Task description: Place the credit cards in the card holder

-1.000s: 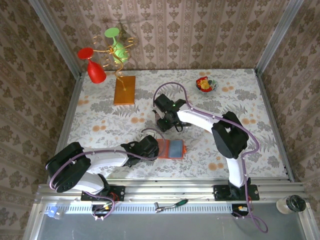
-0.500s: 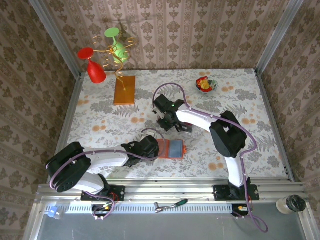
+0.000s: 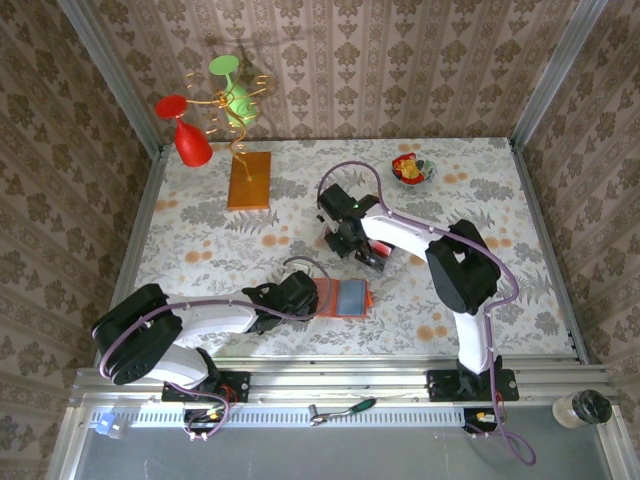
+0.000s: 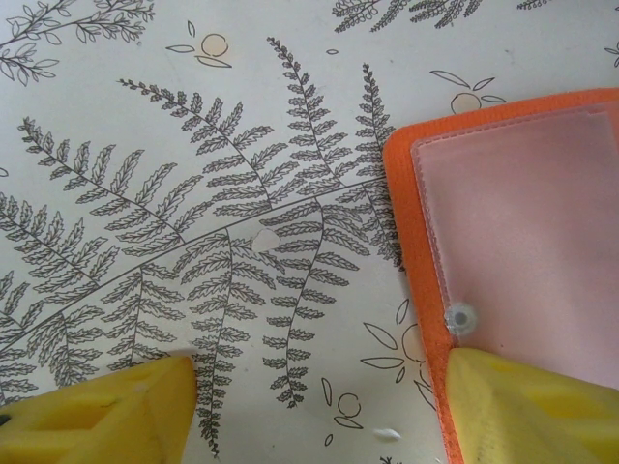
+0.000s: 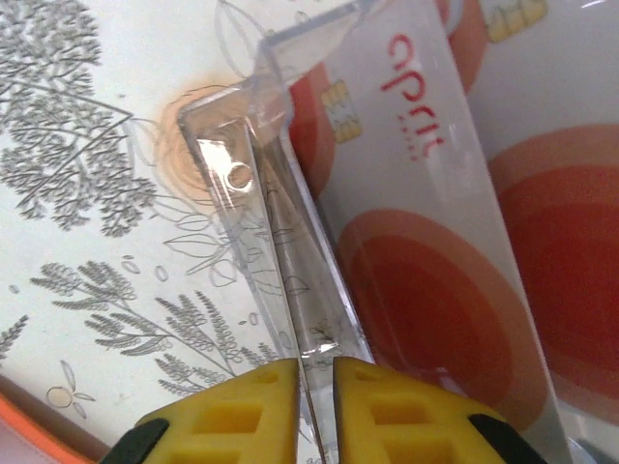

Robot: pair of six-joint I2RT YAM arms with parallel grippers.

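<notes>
The card holder (image 3: 340, 298) lies open on the table, orange with a grey-blue inside. My left gripper (image 3: 303, 296) is open at its left edge. In the left wrist view one yellow finger (image 4: 532, 406) rests on the holder's orange border (image 4: 411, 222), and the other (image 4: 106, 411) is over bare cloth. The credit cards (image 5: 416, 242), red and white, lie inside a clear plastic tray (image 5: 280, 222). My right gripper (image 5: 316, 406) is still part open around the tray's thin clear side wall. From above, this gripper (image 3: 350, 240) sits at the tray's left end (image 3: 374, 257).
An orange-brown wooden board (image 3: 249, 180) with a wire stand holding a red and a green glass stands at the back left. A small bowl of coloured bits (image 3: 412, 168) sits at the back right. Open cloth lies between the tray and the holder.
My right gripper narrowed its jaws around the tray's wall and shifted slightly right and back, and the tray moved with it. The left arm and the card holder stayed still.
</notes>
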